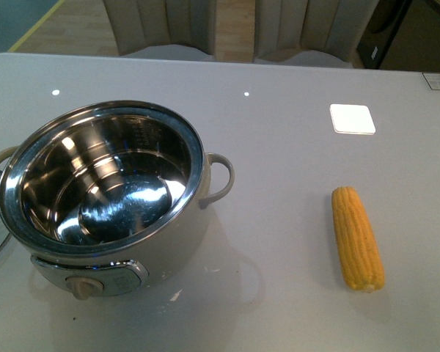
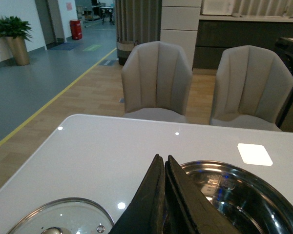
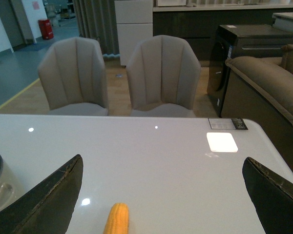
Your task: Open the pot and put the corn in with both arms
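Corn (image 1: 358,238) lies well right of the pot (image 1: 103,187), which stands open, lid (image 2: 63,217) beside it. My right pincer (image 3: 162,160) gapes wide toward the corn; my left pincer (image 2: 164,158) is pinched closed near the pot. Next, I judge: straddle the cob and grip.

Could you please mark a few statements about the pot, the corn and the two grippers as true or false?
1. The large cream-white electric pot stands uncovered, its steel interior empty. True.
2. The husked yellow corn cob lies inside the pot. False: it lies on the white table, to the pot's right.
3. The left gripper is shut. True.
4. The right gripper is shut on the corn. False: it is wide open, and the corn lies untouched.
5. The round glass lid covers the pot. False: it lies on the table beside the pot.
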Motion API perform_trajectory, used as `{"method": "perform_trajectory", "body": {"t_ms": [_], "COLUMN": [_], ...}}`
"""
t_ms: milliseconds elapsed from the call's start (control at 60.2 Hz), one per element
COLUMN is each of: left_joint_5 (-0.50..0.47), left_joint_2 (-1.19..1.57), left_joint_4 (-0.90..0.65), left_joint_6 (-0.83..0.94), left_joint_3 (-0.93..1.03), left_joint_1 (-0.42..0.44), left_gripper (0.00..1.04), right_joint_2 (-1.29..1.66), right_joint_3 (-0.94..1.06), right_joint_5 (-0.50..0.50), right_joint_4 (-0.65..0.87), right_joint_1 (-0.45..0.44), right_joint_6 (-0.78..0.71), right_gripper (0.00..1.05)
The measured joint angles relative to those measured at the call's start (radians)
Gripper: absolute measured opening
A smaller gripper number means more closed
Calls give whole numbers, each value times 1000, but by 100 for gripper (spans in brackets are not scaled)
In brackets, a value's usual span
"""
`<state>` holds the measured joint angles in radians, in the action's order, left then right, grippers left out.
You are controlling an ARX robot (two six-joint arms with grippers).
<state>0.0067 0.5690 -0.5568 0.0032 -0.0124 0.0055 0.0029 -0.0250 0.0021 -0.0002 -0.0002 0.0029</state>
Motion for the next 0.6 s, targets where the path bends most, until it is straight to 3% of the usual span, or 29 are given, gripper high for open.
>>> {"method": "perform_trajectory", "body": {"t_ms": [598], "left_joint_5": [-7], "left_joint_2": [-297], "left_joint_4": [285], "left_joint_6": [0], "left_joint_3": [0], "left_joint_1": [-3], "left_gripper": [3], "right_joint_2": [0], "right_joint_3": [0], "right_joint_5": [0], "right_joint_4": [0], "right_joint_1": [0], "right_joint_6": [0], "right_gripper": [96]}}
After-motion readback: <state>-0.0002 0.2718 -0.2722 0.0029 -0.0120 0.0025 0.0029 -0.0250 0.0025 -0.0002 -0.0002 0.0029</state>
